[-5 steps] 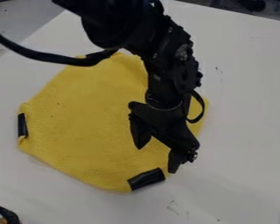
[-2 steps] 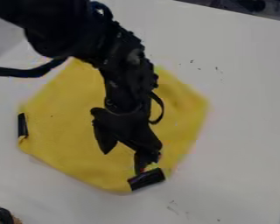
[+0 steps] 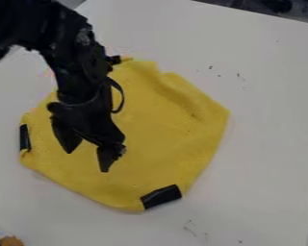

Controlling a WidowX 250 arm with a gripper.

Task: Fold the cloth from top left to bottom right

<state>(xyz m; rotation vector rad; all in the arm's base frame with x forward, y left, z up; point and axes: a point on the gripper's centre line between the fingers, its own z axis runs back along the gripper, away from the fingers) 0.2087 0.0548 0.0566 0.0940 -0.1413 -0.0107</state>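
Well, the big white table (image 3: 266,144) has the yellow cloth (image 3: 169,122) lying mostly flat on it. My black gripper (image 3: 87,161) hangs over the cloth, wide open and holding nothing. A fat black strip (image 3: 161,197) sits at the cloth's bottom edge, a thin black strip (image 3: 25,138) at its left.

No readable text, labels, numbers or signs anywhere from where I'm standing.
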